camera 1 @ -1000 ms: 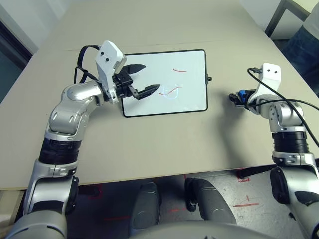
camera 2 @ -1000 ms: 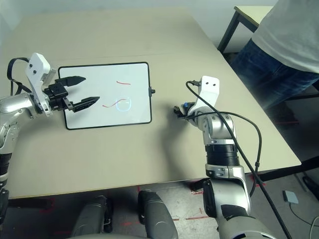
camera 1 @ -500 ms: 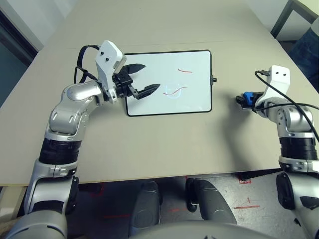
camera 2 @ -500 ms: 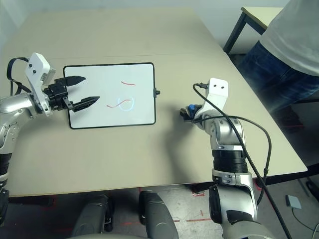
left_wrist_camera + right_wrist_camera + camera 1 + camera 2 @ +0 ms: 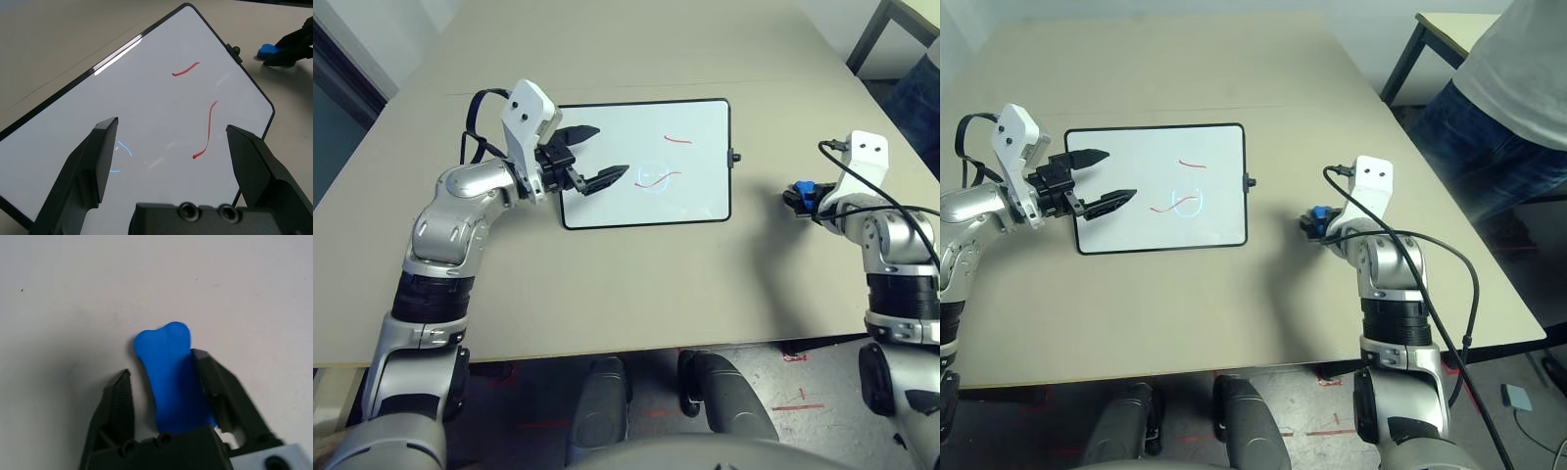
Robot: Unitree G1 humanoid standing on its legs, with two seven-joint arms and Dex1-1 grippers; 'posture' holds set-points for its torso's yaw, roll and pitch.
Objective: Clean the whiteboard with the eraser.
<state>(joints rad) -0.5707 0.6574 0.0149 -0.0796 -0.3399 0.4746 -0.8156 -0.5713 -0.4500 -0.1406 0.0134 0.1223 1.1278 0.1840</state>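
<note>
The whiteboard (image 5: pixel 695 186) lies flat on the table's middle, with thin red scribbles (image 5: pixel 208 129) on it. My left gripper (image 5: pixel 611 151) hovers open over the board's left part, with nothing between its fingers. The small blue eraser (image 5: pixel 168 377) lies on the table to the right of the board, past its knob (image 5: pixel 735 157). My right gripper (image 5: pixel 162 364) is down around the eraser: one finger (image 5: pixel 215 382) touches its side, and the other finger (image 5: pixel 120 401) stands a small gap away. The left wrist view also shows the eraser (image 5: pixel 267 49) beyond the board's far corner.
The beige table (image 5: pixel 636 284) has bare surface in front of the board and between the board and the eraser. A person (image 5: pixel 1513 88) stands beyond the table's right edge, beside a second table (image 5: pixel 1445 24). My right arm's black cable (image 5: pixel 1449 264) loops over that forearm.
The camera has shifted, so the whole scene sits a little further right. My right gripper has stayed at the eraser. The left arm has not moved.
</note>
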